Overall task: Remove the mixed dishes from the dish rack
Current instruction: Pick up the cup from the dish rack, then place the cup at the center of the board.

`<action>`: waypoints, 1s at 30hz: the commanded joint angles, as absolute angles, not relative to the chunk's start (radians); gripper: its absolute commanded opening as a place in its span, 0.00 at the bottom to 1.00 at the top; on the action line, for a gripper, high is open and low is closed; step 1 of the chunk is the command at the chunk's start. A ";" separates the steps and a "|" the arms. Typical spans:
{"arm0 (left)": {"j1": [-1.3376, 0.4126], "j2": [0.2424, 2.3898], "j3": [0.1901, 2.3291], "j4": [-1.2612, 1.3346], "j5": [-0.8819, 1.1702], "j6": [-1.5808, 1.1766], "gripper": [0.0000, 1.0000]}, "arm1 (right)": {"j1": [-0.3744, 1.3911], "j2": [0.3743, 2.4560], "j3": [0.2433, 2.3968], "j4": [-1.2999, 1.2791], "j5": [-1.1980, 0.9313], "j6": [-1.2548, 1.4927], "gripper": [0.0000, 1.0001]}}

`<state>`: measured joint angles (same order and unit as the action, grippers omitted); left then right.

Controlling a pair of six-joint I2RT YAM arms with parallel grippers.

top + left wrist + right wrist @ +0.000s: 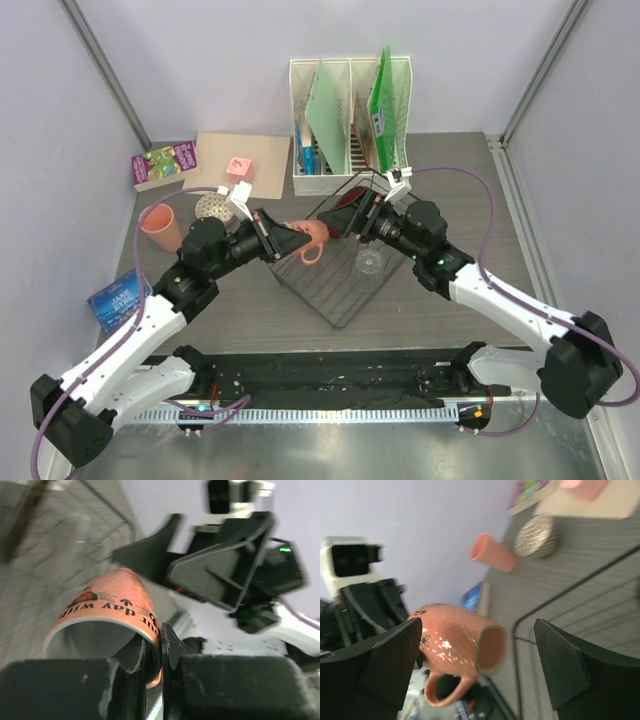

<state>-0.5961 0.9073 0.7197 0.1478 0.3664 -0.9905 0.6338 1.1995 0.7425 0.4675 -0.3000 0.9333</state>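
A salmon-pink mug (313,240) with a handle and black lettering hangs on its side over the left corner of the black wire dish rack (335,292). My left gripper (298,238) is shut on the mug's rim (107,605), one finger inside and one outside. My right gripper (479,625) stands open just right of the mug (455,640), its fingers wide on either side without touching it. A clear glass (368,262) stands upside down in the rack. A second pink cup (160,228) stands on the table at the left.
A white file holder (350,110) with green folders stands behind the rack. A woven ball (210,207), a tan board (215,160) with a pink block (240,167), a colourful book (165,163) and a blue book (118,297) lie at the left.
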 commanded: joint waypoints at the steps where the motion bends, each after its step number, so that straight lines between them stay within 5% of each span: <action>1: -0.598 0.816 0.906 -0.328 0.105 -0.749 0.00 | 0.643 1.088 0.859 -0.042 0.082 0.626 1.00; 9: -0.588 0.911 1.114 -0.952 -0.576 -0.692 0.00 | 0.641 0.991 0.815 -0.183 0.295 0.566 1.00; 30: -0.172 1.541 1.152 -0.669 -0.272 -0.601 0.00 | 0.641 0.974 0.761 -0.169 0.206 0.575 0.99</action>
